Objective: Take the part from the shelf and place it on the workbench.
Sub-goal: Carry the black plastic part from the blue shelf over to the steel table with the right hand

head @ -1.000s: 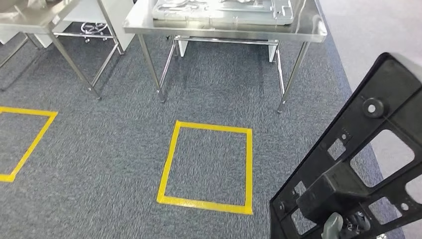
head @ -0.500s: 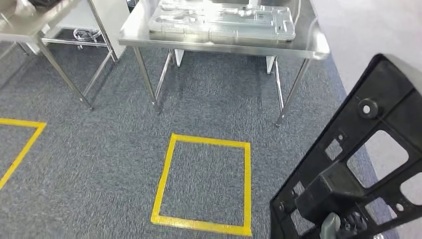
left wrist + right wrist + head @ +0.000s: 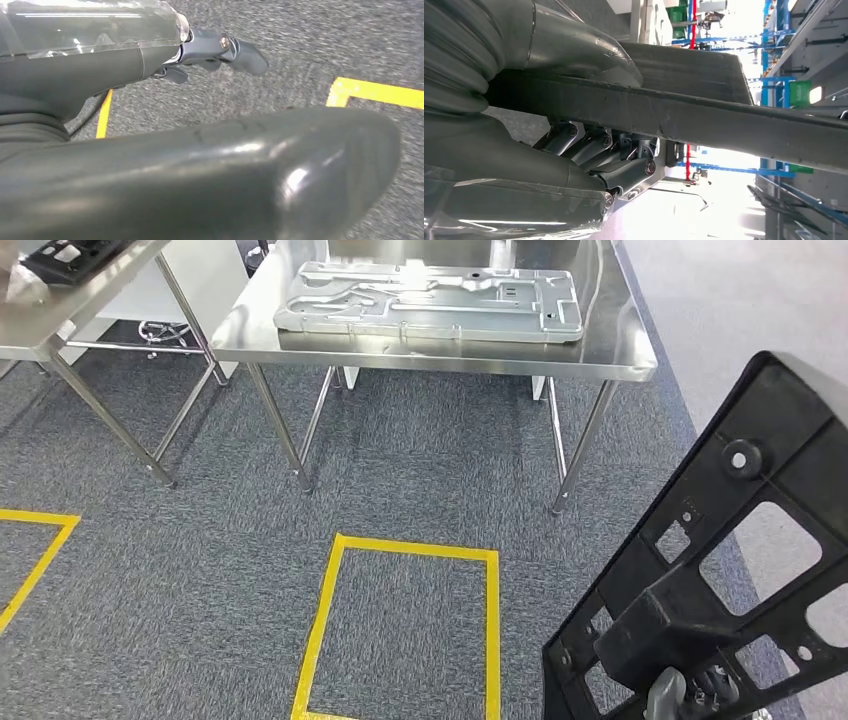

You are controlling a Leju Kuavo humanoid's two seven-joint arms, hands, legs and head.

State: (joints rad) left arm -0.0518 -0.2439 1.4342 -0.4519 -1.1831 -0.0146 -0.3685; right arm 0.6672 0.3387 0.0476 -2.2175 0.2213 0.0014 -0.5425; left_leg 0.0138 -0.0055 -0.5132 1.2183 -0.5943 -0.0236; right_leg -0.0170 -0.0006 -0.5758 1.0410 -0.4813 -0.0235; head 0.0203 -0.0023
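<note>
Right hand (image 3: 574, 150) fingers (image 3: 594, 147) curled under black part (image 3: 720, 570), thumb pressed on its other face, so part is clamped; in head view part stands tilted at near right, over carpet (image 3: 200, 580); left hand (image 3: 210, 50) hangs over carpet, fingers loosely apart, holding nothing; yellow tape square (image 3: 400, 630) on floor just left of part; steel workbench (image 3: 620, 365) far centre, well apart from part, carrying a silver stamped panel (image 3: 430, 300); second steel table (image 3: 60, 320) far left.
</note>
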